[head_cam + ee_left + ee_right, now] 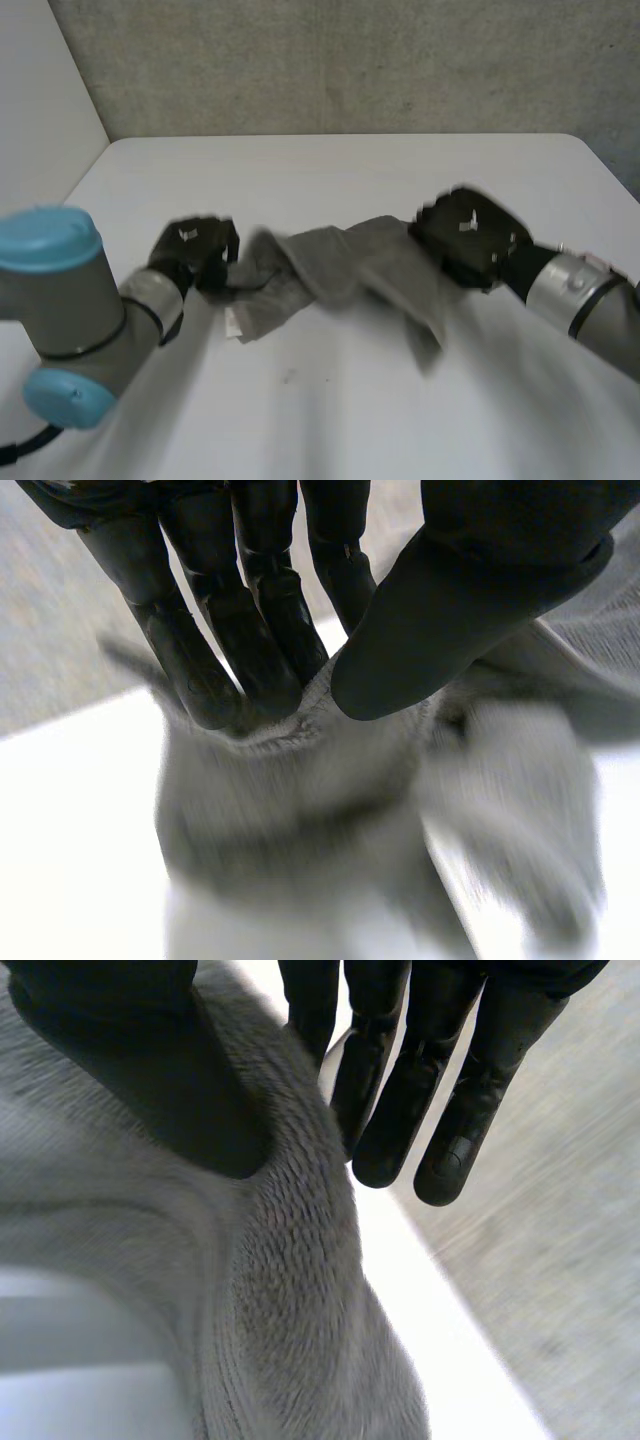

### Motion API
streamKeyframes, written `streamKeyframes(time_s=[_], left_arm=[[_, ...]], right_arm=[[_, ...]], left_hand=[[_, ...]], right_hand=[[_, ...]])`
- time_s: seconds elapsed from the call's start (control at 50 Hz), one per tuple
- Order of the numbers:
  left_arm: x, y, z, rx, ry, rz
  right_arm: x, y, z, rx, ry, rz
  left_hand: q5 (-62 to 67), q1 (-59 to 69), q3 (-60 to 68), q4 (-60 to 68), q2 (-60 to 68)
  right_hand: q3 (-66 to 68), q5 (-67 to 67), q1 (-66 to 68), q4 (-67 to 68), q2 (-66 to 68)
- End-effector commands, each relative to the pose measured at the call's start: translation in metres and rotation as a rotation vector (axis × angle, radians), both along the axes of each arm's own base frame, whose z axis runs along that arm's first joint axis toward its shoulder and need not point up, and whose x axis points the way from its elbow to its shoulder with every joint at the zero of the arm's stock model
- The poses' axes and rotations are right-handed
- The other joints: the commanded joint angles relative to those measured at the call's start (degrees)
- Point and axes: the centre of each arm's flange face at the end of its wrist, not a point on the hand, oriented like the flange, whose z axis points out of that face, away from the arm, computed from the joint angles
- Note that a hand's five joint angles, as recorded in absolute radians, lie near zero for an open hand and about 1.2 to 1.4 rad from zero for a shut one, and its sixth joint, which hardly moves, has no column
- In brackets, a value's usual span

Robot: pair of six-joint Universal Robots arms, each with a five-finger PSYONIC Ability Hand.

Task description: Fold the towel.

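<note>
Head view: towel (340,265) between left hand (195,250) and right hand (470,238), fingers (260,660) pinching each end.

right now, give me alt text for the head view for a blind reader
A crumpled grey towel stretches between the robot's two black hands across a white table. The left hand grips one end, the right hand the other.

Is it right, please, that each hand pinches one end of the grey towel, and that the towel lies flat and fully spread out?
Not quite. The towel is not flat or spread out: the head view shows it bunched into a twisted band between the hands. The rest holds: it is grey, and the left hand and the right hand each pinch one end of it.
</note>
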Motion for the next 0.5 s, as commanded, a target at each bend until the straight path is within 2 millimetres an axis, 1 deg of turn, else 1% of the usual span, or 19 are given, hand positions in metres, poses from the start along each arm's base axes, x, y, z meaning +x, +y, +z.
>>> streamKeyframes(time_s=[0.02,0.04,0.06,0.08,0.1,0.12,0.14,0.16,0.2,0.22,0.26,0.28,0.32,0.34,0.38,0.42,0.44,0.48,0.5], left_arm=[[0.004,0.015,-0.021,0.007,-0.144,-0.053],[0.004,0.016,-0.018,-0.001,-0.142,-0.054],[0.004,0.016,-0.018,-0.001,-0.142,-0.055],[0.004,0.016,-0.013,-0.016,-0.136,-0.053],[0.004,0.016,-0.013,-0.016,-0.136,-0.053],[0.004,0.016,-0.006,-0.034,-0.128,-0.052],[0.004,0.017,0.0,-0.05,-0.122,-0.051],[0.004,0.017,0.0,-0.05,-0.122,-0.051],[0.005,0.018,0.008,-0.071,-0.113,-0.046],[0.005,0.018,0.008,-0.071,-0.113,-0.046],[0.004,0.019,0.014,-0.092,-0.105,-0.046],[0.004,0.019,0.014,-0.092,-0.105,-0.046],[0.001,0.021,0.016,-0.101,-0.101,-0.057],[0.001,0.021,0.016,-0.101,-0.101,-0.057],[-0.001,0.021,0.017,-0.107,-0.097,-0.065],[-0.005,0.02,0.014,-0.11,-0.104,-0.076],[-0.005,0.02,0.014,-0.11,-0.104,-0.076],[-0.008,0.014,0.008,-0.108,-0.106,-0.076],[-0.008,0.014,0.008,-0.108,-0.106,-0.076]], right_arm=[[-0.019,0.013,-0.023,0.148,0.16,-0.06],[-0.021,0.012,-0.023,0.18,0.163,-0.094],[-0.021,0.012,-0.023,0.18,0.163,-0.094],[-0.024,0.009,-0.023,0.199,0.159,-0.138],[-0.026,0.006,-0.022,0.221,0.148,-0.185],[-0.026,0.006,-0.022,0.221,0.148,-0.185],[-0.029,0.004,-0.021,0.241,0.132,-0.232],[-0.029,0.004,-0.021,0.241,0.132,-0.233],[-0.033,0.001,-0.014,0.279,0.083,-0.312],[-0.033,0.001,-0.014,0.279,0.083,-0.312],[-0.037,0.004,-0.003,0.313,0.013,-0.38],[-0.037,0.004,-0.003,0.314,0.013,-0.381],[-0.038,0.011,0.009,0.329,-0.052,-0.418],[-0.038,0.011,0.009,0.329,-0.052,-0.418],[-0.039,0.018,0.013,0.33,-0.072,-0.428],[-0.039,0.036,0.018,0.324,-0.084,-0.418],[-0.039,0.037,0.018,0.324,-0.084,-0.417],[-0.037,0.057,0.018,0.318,-0.084,-0.399],[-0.037,0.057,0.018,0.318,-0.084,-0.399]], left_hand=[[-0.6,0.5,-1.5,-1.5,-1.5],[-4.0,-2.8,-4.9,-4.8,-4.8],[-4.0,-2.9,-4.9,-4.9,-4.9],[-8.5,-7.4,-9.4,-9.4,-9.4],[-8.5,-7.4,-9.4,-9.4,-9.4],[-14.9,-13.8,-15.8,-15.7,-15.7],[-18.9,-17.8,-19.8,-19.8,-19.8],[-19.0,-17.9,-19.9,-19.8,-19.8],[-24.5,-23.4,-25.4,-25.4,-25.4],[-24.5,-23.4,-25.4,-25.4,-25.4],[-30.2,-29.1,-31.1,-31.1,-31.1],[-30.2,-29.1,-31.1,-31.1,-31.1],[-36.1,-35.0,-37.0,-37.0,-37.0],[-36.1,-35.0,-37.0,-37.0,-37.0],[-37.0,-35.8,-37.9,-37.8,-37.8],[-38.1,-37.0,-39.0,-39.0,-39.0],[-38.1,-37.0,-39.0,-39.0,-39.0],[-39.1,-38.0,-40.1,-40.0,-40.0],[-39.2,-38.0,-40.1,-40.0,-40.0]], right_hand=[[-14.0,-14.6,-5.0,-14.1,-14.0],[-17.5,-18.1,-8.5,-17.6,-17.5],[-17.6,-18.1,-8.6,-17.6,-17.5],[-22.6,-23.1,-13.6,-22.6,-22.5],[-27.0,-27.5,-18.0,-27.0,-26.9],[-27.0,-27.6,-18.0,-27.0,-26.9],[-29.8,-30.4,-20.8,-29.9,-29.8],[-29.9,-30.4,-20.9,-29.9,-29.8],[-35.9,-36.5,-26.9,-35.9,-35.8],[-35.9,-36.5,-26.9,-36.0,-35.8],[-38.9,-39.5,-29.9,-39.0,-38.9],[-38.9,-39.5,-29.9,-39.0,-38.9],[-41.3,-41.9,-32.3,-41.3,-41.2],[-41.3,-41.9,-32.3,-41.3,-41.2],[-41.8,-42.4,-32.8,-41.8,-41.7],[-43.5,-44.0,-34.5,-43.5,-43.4],[-43.5,-44.1,-34.5,-43.5,-43.4],[-45.5,-46.1,-36.5,-45.5,-45.4],[-45.5,-46.1,-36.5,-45.5,-45.4]])
